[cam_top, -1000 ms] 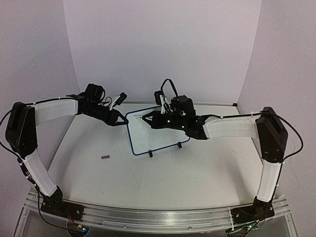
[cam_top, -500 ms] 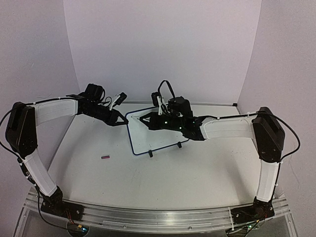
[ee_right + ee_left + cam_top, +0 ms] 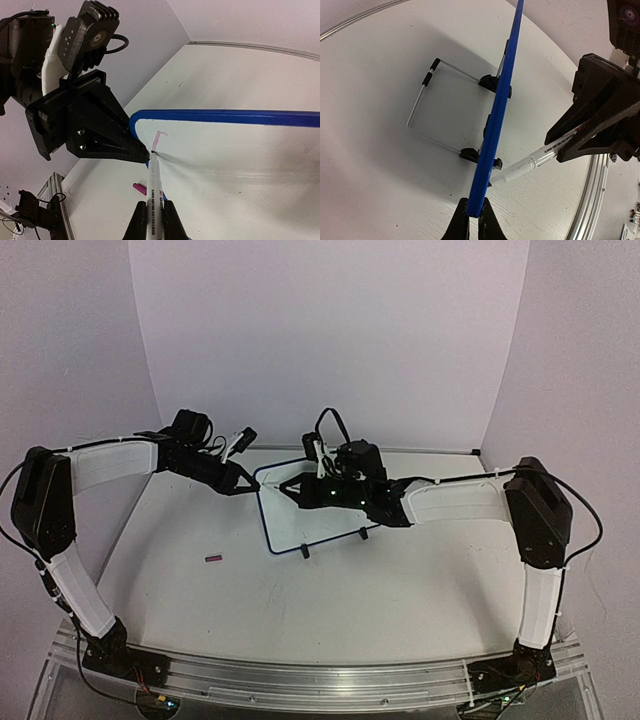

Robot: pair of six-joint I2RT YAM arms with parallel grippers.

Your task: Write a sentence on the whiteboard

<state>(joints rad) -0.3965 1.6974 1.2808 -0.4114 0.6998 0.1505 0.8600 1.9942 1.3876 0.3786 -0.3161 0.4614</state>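
I see the small rectangular white board with the thin dark-blue rounded frame (image 3: 268,508) standing on the white table (image 3: 400,580), towards the back and about midway between the two arms. It is propped on two small black feet (image 3: 305,552). From the left wrist camera I look along its frame edge-on (image 3: 496,120), and a thin grey wire stand (image 3: 422,97) with black tips reaches out behind it onto the table. The writing face (image 3: 240,165) is glossy white and looks nearly bare from the right wrist view. A short pale pink stroke (image 3: 160,135) sits near the rounded upper left corner.

My left gripper (image 3: 247,489) is pinched fully closed on the blue frame at the board's left edge, just below that corner. In the left wrist view the two black fingertips (image 3: 461,220) clamp the blue strip between them.

My right gripper (image 3: 273,484) is closed almost all the way around a slim white marker pen (image 3: 154,192), gripping its barrel. The pen's dark tip is at the board face just under the pink stroke and right beside the left gripper's (image 3: 145,153) nose. From the left wrist camera the same pen (image 3: 530,162) slants down from the right gripper (image 3: 570,142) towards the board.

A small magenta object (image 3: 213,558) lies on the table to the left of the board, well apart from it.
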